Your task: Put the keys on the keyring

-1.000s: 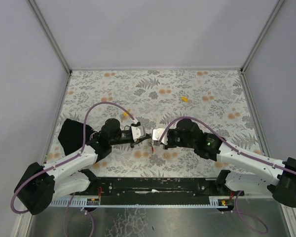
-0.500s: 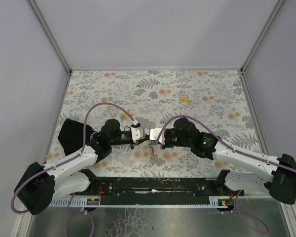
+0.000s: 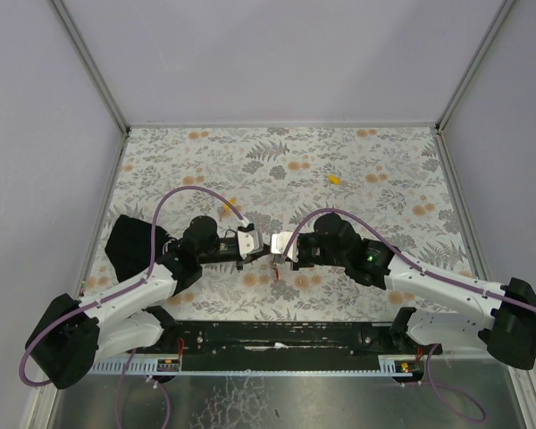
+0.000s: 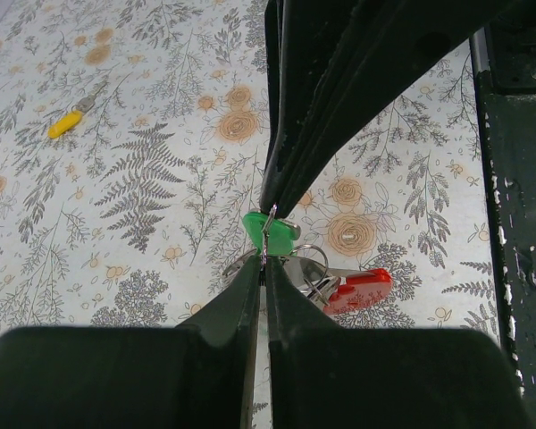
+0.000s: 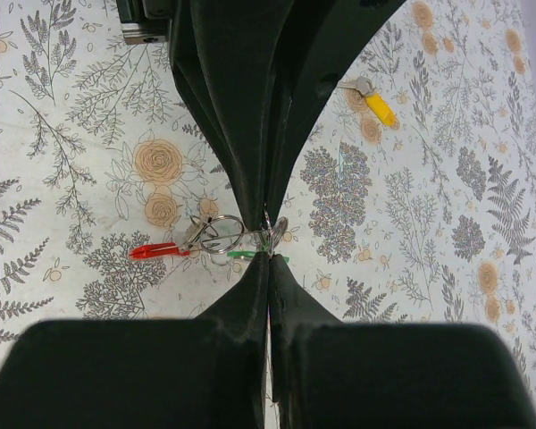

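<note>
— Left gripper (image 4: 263,261): fingers pressed together, no gap seen at the tips. A thin silver wire is nipped between them.

— Wire belongs to what?

— To the keyring, a silver wire ring joined to a flat red plastic tab (image 4: 353,288). Ring loops lie just right of the tips in the left wrist view, with the red tab beyond them. Whether the tab rests on the cloth cannot be told.

— Right gripper (image 5: 268,255)?

— Also pressed shut. The small metal key with a green plastic cap (image 5: 247,256) is seen at both sides of its tips and is taken as pinched there.

— Relation of the two grippers?

— Tip to tip, all but touching, over the near middle of the grey floral tablecloth (image 3: 384,152). The green-capped key sits between the two pairs of tips, against the wire ring. Whether the key is threaded on the ring cannot be told.

— Other keys?

— Two are noted, both lying flat on the cloth and well apart from the grippers. One small key with a yellow plastic cap (image 3: 334,179) lies further back, right of centre. A second yellow-capped key (image 3: 225,209) lies just beside the left arm's purple cable (image 3: 174,201).
</note>
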Robot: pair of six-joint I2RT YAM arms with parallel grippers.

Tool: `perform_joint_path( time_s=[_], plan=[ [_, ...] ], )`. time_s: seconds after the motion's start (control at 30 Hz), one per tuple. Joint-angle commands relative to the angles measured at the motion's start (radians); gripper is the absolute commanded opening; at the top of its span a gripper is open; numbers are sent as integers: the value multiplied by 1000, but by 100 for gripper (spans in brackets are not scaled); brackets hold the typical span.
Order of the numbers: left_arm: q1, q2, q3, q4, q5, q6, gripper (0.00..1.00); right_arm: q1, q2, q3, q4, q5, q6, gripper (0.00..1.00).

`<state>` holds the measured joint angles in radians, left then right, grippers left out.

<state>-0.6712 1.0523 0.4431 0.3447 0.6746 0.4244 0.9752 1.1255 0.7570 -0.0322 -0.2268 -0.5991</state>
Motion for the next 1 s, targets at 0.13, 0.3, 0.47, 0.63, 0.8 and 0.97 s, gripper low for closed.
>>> perform_joint_path(
  time_s=[0.13,0.3,0.47,0.63,0.8,0.97],
  plan=[
    [7,-18,-4,81,5,12,0,7,-40,18,20,-3,21,0],
    [7,-21,-4,82,6,12,0,7,-32,20,18,-14,24,0],
    [7,-26,-7,85,10,10,0,7,-18,25,14,-19,25,0],
    [7,-29,-10,91,19,11,0,7,-12,24,21,-14,29,0],
    [7,-30,-12,93,26,13,0,7,-3,25,26,-6,31,0],
    [6,-32,-13,97,32,15,0,7,0,27,26,-6,31,0]
  ],
)
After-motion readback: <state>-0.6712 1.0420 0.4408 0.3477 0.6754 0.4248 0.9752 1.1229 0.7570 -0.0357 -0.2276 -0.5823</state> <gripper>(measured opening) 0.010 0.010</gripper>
